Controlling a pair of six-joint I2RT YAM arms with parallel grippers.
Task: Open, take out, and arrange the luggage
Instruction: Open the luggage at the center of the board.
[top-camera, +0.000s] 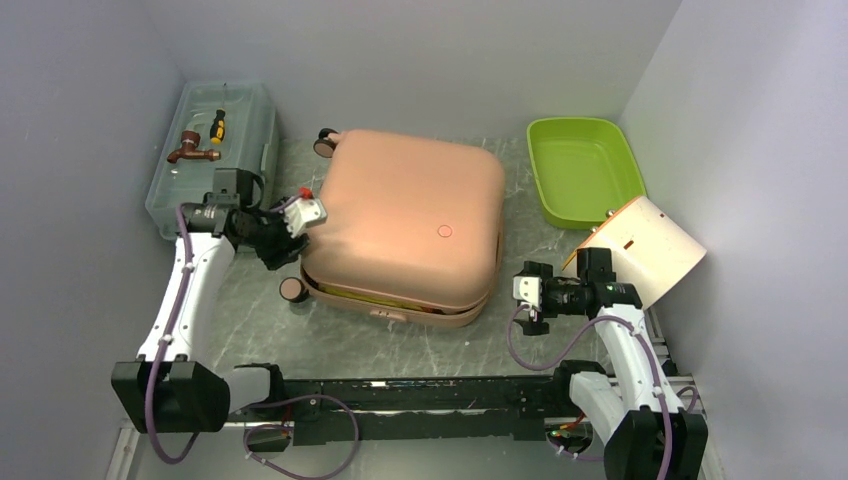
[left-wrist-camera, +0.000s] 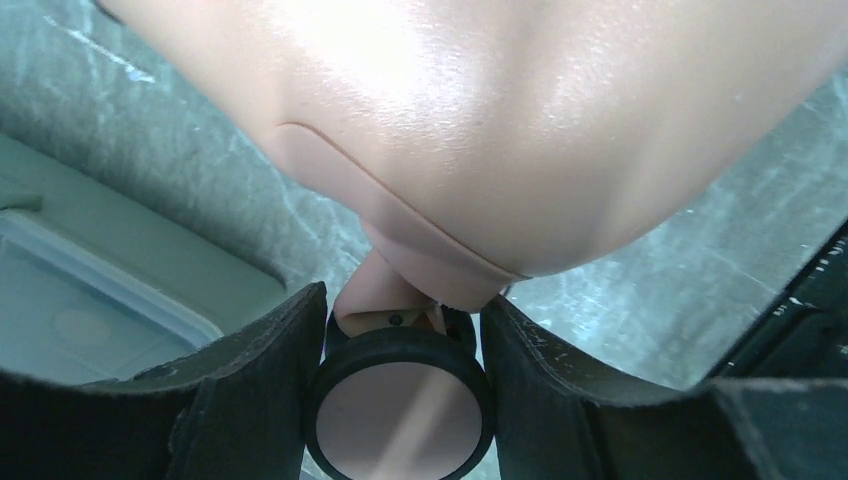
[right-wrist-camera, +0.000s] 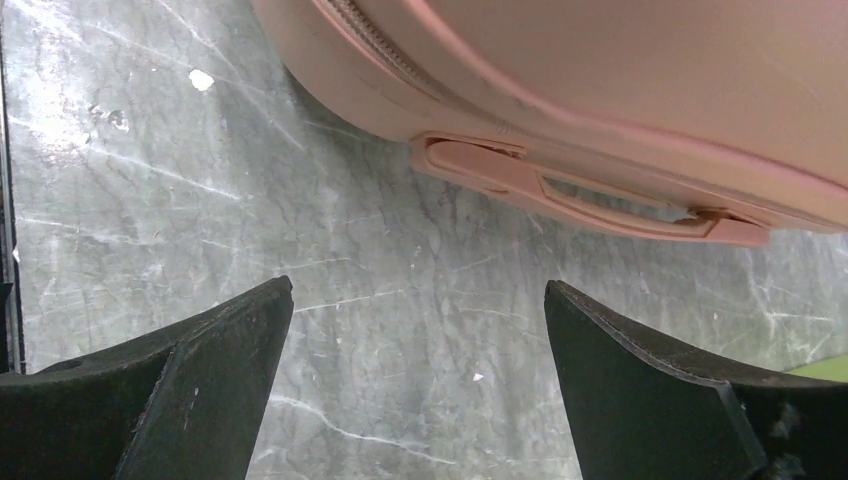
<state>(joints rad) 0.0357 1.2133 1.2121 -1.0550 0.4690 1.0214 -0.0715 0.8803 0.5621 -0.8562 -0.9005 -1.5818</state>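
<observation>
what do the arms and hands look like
The left arm and right arm have white links with black joints and bases, and a purple cable looping along each. The left hand and right hand have black, wedge-shaped fingers.

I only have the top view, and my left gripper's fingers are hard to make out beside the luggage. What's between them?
Observer: One wheel of the luggage sits between the fingers of the left gripper; whether they pinch it, I cannot tell.
Operator: And the right gripper?
Observer: The right gripper is wide open above bare table, holding nothing.
Operator: What's ahead of it?
Observer: The pink handle, lying flat against the shell.
</observation>
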